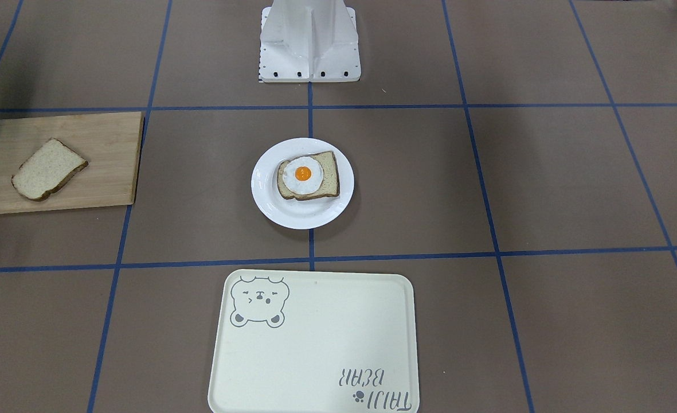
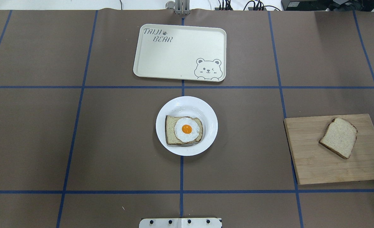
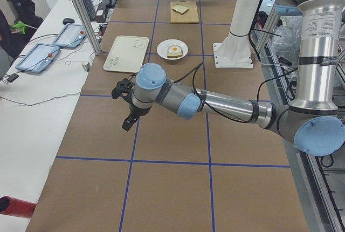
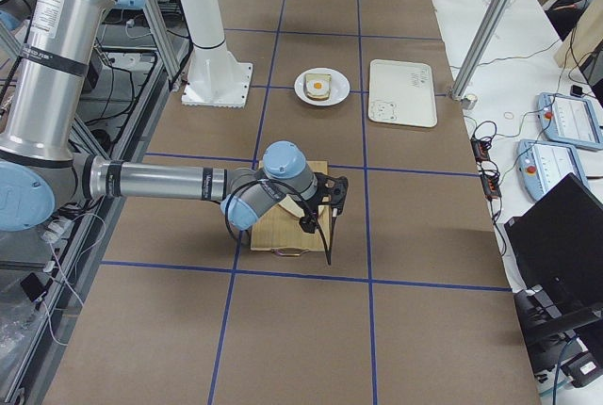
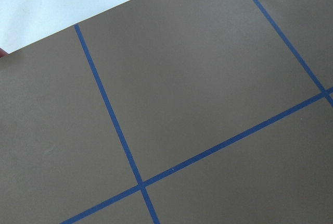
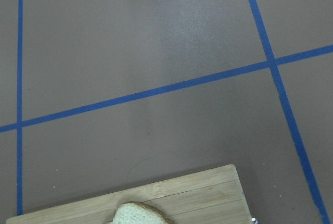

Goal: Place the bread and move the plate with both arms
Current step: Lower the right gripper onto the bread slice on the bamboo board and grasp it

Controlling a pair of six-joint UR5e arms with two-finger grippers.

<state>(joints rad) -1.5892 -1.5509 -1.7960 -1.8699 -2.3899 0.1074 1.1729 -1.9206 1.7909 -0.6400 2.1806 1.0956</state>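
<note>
The left gripper [image 3: 128,123] appears only in the left side view, hanging over bare brown table [image 5: 208,78] well short of the food. Its fingers are spread apart. Its wrist camera shows mostly the table cover and blue tape lines [image 5: 114,125].

The right gripper [image 4: 332,200] appears mainly in the right side view, above the far edge of the wooden cutting board [image 4: 283,231]. It is open too. That arm hides the slice there, but the right wrist camera catches the board's corner and the crust top of the bread [image 6: 138,212] at its lower edge.

The two central views show no arms but give the layout. The bread [image 2: 339,137] lies flat on the board on the robot's right. The white plate [image 2: 174,107] sits mid-table, holding egg-topped toast [image 2: 184,129]. The cream bear tray [image 2: 161,60] lies beyond it, apart from the plate.
</note>
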